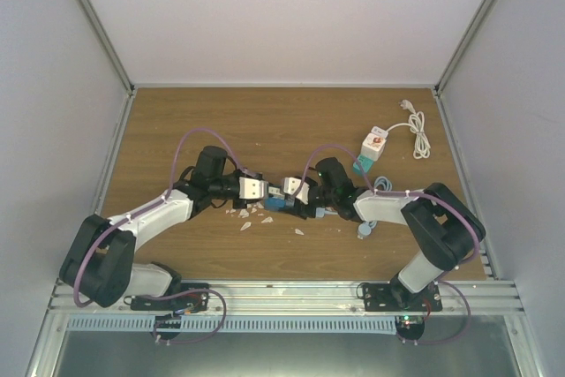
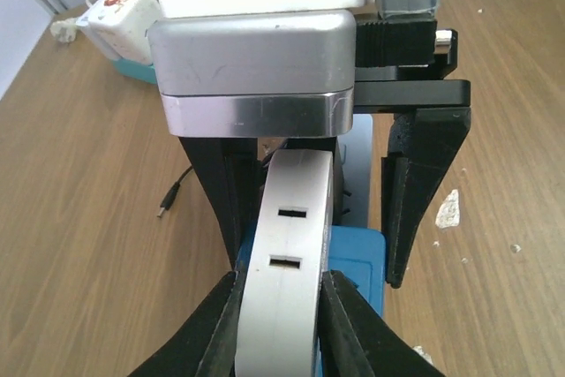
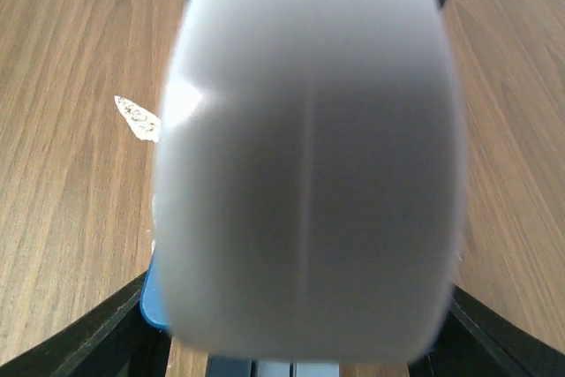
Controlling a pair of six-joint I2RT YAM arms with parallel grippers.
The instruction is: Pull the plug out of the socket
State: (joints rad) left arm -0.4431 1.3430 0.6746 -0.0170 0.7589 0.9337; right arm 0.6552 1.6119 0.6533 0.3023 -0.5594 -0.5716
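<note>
A white socket block with two slots is held up in the air above the table's middle, with a blue plug body against its side. My left gripper is shut on the socket block's two faces. My right gripper comes from the opposite side; its black fingers straddle the white block and the blue plug and seem to press on them. In the right wrist view the white block fills the frame, blurred, with blue at its lower left. In the top view both grippers, left and right, meet over the blue piece.
A white cube adapter on a teal base sits at the back right with a coiled white cable. A grey cable lies by the right arm. White chips and a small black connector lie on the wood.
</note>
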